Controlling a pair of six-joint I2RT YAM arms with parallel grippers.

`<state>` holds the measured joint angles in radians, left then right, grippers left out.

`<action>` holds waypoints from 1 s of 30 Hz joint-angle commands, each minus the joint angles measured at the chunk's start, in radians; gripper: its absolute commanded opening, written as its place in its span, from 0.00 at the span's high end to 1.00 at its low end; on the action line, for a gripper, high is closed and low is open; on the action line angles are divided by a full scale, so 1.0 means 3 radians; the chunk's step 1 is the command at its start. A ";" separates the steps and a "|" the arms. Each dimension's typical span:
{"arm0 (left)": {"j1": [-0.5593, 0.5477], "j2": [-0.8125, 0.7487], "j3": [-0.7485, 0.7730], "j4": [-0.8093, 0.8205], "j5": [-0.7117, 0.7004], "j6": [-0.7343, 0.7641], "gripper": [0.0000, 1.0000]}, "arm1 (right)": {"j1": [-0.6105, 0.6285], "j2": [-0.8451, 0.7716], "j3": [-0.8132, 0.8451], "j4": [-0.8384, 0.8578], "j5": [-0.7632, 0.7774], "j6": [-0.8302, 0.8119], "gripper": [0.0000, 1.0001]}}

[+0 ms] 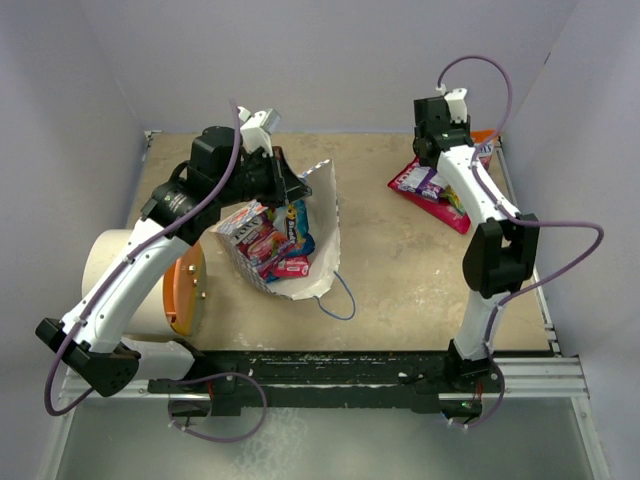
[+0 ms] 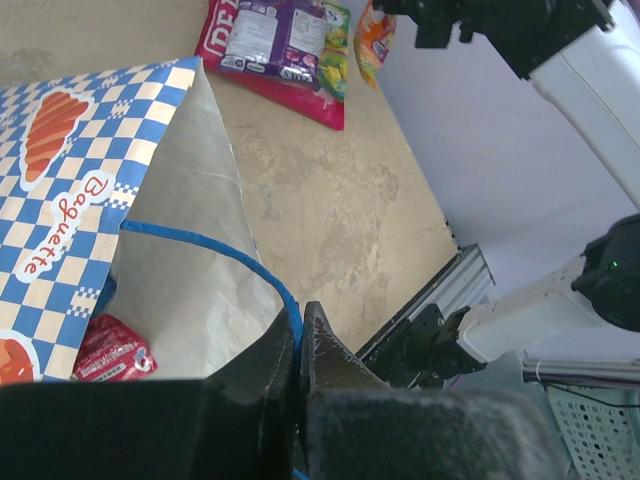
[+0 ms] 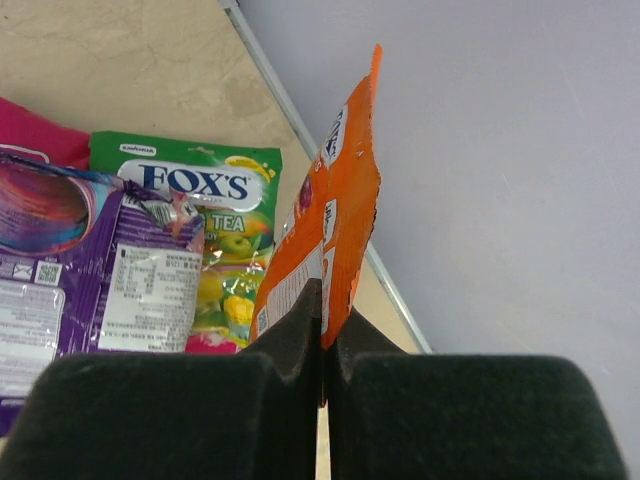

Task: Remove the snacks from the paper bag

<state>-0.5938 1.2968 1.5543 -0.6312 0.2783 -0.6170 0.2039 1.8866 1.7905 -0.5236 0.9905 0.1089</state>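
The left claw (image 2: 299,330) is clenched on the blue handle of the paper bag (image 1: 325,205), left of centre in the top view, with packets (image 1: 272,242) inside. The right claw (image 3: 322,345) grasps an orange packet (image 3: 345,190) at upper right, above other packets (image 1: 428,185) on the surface (image 1: 400,270).

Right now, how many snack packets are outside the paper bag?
4: red packet, purple packet on it, green packet beside, orange packet pinched in the right gripper. More may hide underneath.

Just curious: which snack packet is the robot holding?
The orange packet, pinched upright in the right gripper; the purple packet and green packet lie flat on the table.
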 commanded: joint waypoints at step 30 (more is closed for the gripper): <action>0.0000 -0.0101 0.0328 -0.0321 0.0070 0.0248 1.00 | -0.0035 0.0805 0.0410 0.0238 -0.0528 -0.0055 0.61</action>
<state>-0.5938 1.2957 1.6207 -0.7673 0.2623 -0.5308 0.1959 2.2036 1.8572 -0.3889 0.8383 0.0418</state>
